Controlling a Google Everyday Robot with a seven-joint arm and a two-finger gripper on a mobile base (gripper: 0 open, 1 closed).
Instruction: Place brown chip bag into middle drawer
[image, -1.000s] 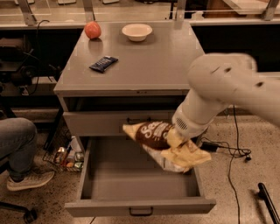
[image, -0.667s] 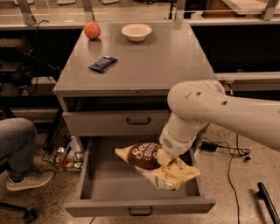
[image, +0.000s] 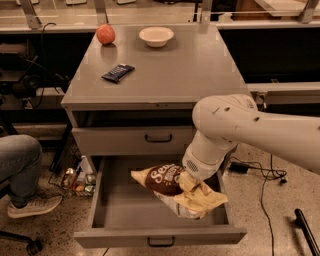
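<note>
One brown chip bag | jaws pinching its crumpled end (right side) | inside middle drawer | room leftward

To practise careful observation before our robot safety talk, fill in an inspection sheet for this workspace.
Surface: grey cabinet top, level.
Job's things: brown chip bag inside the open middle drawer, right of centre; whether it touches the floor cannot be told.
Clutter: apple, bowl and dark-blue bar on the top.
Grippers: gripper at the bag's crumpled end, mostly hidden below the wrist.
Cables: black cable on the floor, right.
Surroundings: person's leg at left; small items beside the cabinet.
</note>
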